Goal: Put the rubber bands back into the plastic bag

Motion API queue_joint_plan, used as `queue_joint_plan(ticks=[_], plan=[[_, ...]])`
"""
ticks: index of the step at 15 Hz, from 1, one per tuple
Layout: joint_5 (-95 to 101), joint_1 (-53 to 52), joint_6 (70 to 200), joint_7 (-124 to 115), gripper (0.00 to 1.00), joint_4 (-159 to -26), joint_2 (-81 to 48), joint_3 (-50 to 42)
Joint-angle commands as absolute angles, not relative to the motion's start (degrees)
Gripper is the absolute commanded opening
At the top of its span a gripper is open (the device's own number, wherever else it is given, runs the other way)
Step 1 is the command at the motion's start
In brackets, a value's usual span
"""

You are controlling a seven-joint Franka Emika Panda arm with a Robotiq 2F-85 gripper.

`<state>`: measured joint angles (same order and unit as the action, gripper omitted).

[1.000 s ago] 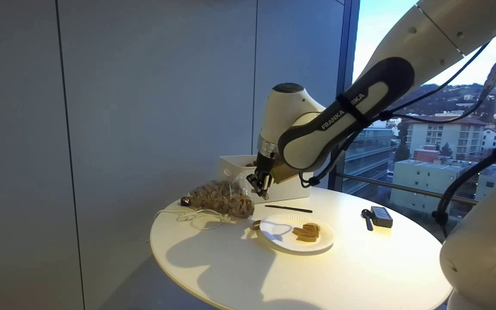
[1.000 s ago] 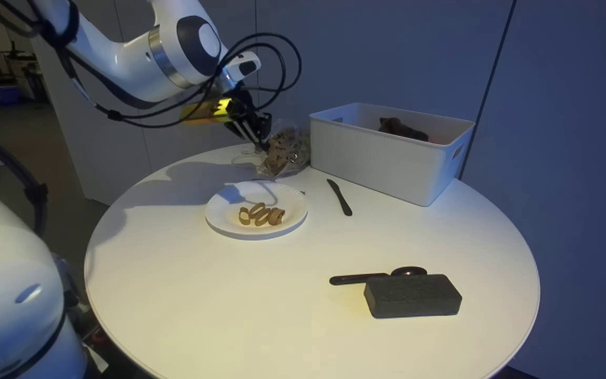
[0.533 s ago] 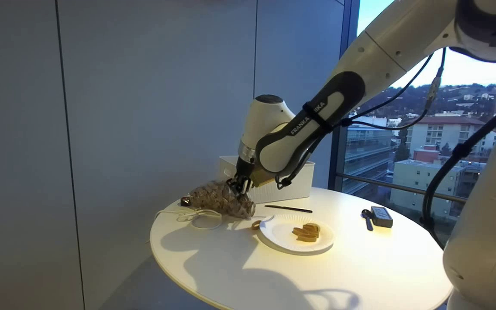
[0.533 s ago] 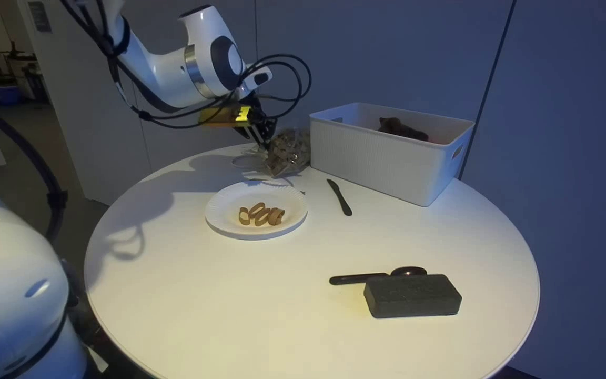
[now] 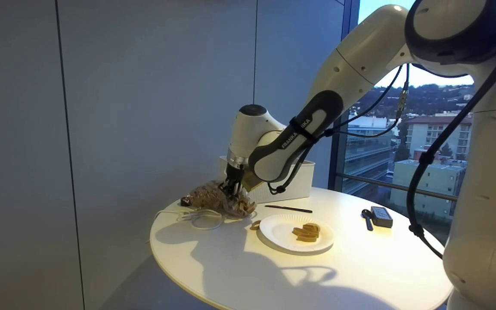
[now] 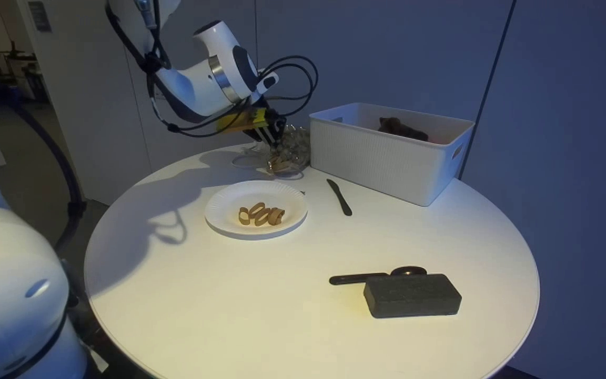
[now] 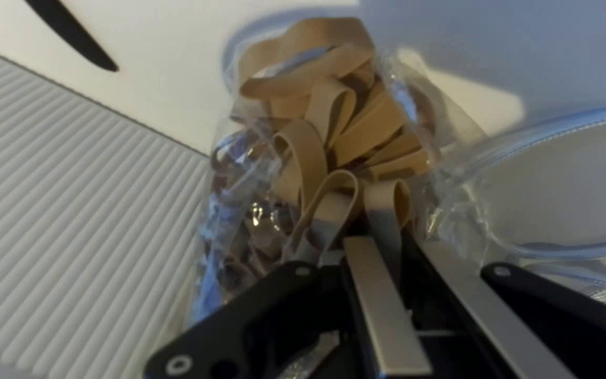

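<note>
On the counter (image 7: 161, 50) in the wrist view, rubber bands (image 7: 369, 134) fill the bag (image 7: 253, 181) at eleven o'clock from close-together fingers (image 7: 384, 310), but I can't tell if anything's held.

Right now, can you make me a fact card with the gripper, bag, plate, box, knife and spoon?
Gripper: down at the plastic bag; can't tell if it grips anything
Bag: clear, many rubber bands inside
Plate: white, holding more bands
Beside plate: tan loop, perhaps another band
Box: white, something brown inside
Knife: black, lying between plate and box
Spoon: black, beside a dark block
</note>
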<state>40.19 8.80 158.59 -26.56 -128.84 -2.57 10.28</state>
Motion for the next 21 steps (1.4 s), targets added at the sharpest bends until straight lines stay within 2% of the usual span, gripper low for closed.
queue_joint_plan(ticks=[1, 2, 4, 8, 9, 11, 14, 21], plan=[[44.01, 8.51, 156.67, -29.54, 0.40, -125.03, -4.94, 10.08], [42.83, 8.58, 156.10, -29.11, 0.41, -124.98, -5.26, 10.18], [39.53, 8.68, 154.64, -27.53, 0.51, -125.10, -5.73, 10.55], [33.21, 8.46, 150.99, -26.18, 0.80, -126.21, -4.65, 11.56], [30.68, 3.65, 149.88, -25.02, 0.88, -126.85, -3.39, 7.30], [29.18, 1.76, 148.33, -24.44, 0.98, -128.06, -0.78, 6.50], [28.28, -0.62, 146.66, -24.03, 1.00, -129.30, 3.19, 5.72], [11.00, -1.82, 138.58, -18.79, 1.00, -131.23, 13.04, 5.98]])
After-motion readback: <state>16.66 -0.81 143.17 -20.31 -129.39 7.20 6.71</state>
